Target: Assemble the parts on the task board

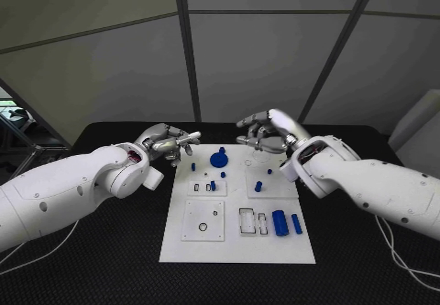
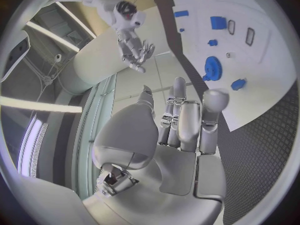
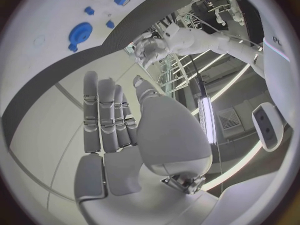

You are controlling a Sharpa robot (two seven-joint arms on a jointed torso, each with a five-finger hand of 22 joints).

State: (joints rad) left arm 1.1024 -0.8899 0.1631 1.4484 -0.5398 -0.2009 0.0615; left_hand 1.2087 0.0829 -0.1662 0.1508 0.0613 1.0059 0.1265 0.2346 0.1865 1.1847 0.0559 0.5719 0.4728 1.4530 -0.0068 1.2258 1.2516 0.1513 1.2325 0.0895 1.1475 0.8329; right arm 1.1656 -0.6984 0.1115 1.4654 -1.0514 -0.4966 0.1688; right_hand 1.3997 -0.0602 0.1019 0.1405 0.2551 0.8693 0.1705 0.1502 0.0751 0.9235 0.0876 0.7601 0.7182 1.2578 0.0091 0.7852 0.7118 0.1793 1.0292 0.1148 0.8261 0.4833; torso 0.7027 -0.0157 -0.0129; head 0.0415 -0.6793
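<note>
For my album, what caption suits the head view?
Both hands, left and right, hover open above the task board.

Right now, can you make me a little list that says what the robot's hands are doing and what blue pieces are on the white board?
left hand: open, holds nothing, raised by the board's far left corner
right hand: open, holds nothing, raised over the board's far right end
task board: white plate on the black table
blue gear: at the far end of the board
blue block: near right part, beside a blue bar
small blue pegs: scattered mid-board
</note>
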